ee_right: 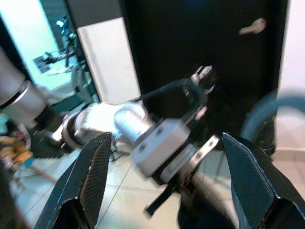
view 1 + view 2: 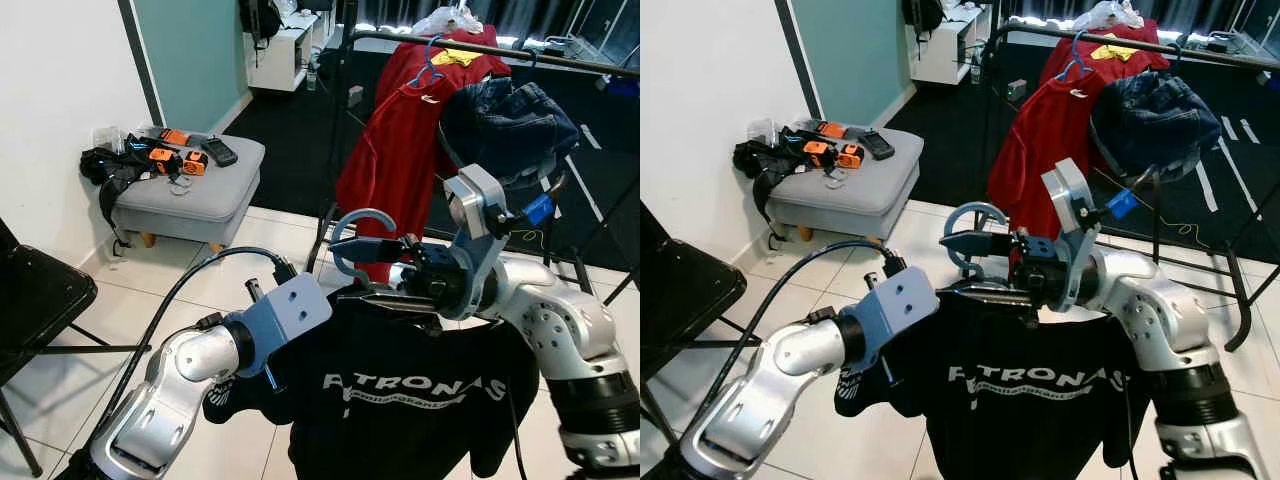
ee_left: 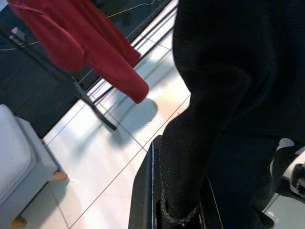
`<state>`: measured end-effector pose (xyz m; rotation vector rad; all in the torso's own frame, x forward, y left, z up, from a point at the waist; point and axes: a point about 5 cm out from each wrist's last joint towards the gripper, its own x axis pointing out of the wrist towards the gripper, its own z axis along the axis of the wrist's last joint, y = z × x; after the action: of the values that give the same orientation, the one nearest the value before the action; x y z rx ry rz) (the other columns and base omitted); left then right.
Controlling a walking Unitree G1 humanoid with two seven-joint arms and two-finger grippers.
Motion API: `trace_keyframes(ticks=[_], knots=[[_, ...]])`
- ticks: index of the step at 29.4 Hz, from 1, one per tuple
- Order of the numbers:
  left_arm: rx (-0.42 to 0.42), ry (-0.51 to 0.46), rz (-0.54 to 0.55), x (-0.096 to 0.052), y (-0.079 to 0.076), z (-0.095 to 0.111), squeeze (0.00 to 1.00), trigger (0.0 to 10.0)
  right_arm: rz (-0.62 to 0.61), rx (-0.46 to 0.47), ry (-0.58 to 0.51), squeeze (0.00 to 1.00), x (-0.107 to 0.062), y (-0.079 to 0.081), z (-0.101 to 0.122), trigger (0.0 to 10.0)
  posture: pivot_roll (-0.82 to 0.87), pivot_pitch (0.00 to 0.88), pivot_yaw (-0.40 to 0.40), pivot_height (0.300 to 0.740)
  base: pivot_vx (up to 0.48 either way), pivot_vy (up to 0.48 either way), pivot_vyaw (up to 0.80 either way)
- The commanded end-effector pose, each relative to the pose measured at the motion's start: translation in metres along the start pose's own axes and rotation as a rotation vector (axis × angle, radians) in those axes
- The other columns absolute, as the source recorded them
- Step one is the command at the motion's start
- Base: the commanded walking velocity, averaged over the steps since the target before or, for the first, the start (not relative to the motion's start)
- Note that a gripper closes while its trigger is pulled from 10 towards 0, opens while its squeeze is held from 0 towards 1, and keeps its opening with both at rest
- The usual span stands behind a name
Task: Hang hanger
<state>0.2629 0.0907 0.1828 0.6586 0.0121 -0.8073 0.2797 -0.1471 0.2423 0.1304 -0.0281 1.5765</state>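
Beyond me stands the rack [image 2: 470, 45] with a red shirt [image 2: 400, 150]. My right gripper [image 2: 372, 270], fingers spread, hovers at the hanger [image 2: 350, 235]; my left gripper [image 3: 178, 210] pinches the limp black shirt [image 2: 400, 390]. I'd hold the stiff, light hanger below its hook.

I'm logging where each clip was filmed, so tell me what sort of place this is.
Probably a room in a home, used for clothes: a black metal clothes rail hung with a red shirt, a grey padded footstool strewn with gadgets, and a white tiled floor.

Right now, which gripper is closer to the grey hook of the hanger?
Right. The right gripper sits just below the hanger hook, at its neck. The left gripper is lower, toward the robot's left, pinching the black T-shirt.
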Motion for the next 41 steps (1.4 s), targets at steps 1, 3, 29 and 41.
trace_keyframes(ticks=[1,3,29,41], knots=[[0.023,-0.034,0.008,-0.001,0.002,0.007,0.00,10.0,0.016,0.006,0.029,0.00,0.000,0.004,-0.002,10.0,-0.02,0.085,-0.043,0.740,0.000,0.000,0.00],[0.023,-0.031,0.010,-0.001,0.003,0.007,0.00,10.0,0.010,0.010,0.031,0.00,-0.003,0.004,-0.002,10.0,-0.03,0.084,-0.041,0.740,0.000,0.000,0.00],[0.024,-0.051,-0.028,0.006,-0.010,0.013,0.00,10.0,-0.036,-0.035,-0.024,0.00,-0.002,-0.003,0.008,10.0,-0.02,0.076,-0.045,0.740,0.000,0.000,0.00],[0.023,-0.066,-0.047,0.010,-0.016,0.018,0.00,10.0,-0.035,-0.059,-0.028,0.00,0.007,-0.010,0.012,8.9,-0.02,0.077,-0.050,0.740,0.000,0.000,0.00]])
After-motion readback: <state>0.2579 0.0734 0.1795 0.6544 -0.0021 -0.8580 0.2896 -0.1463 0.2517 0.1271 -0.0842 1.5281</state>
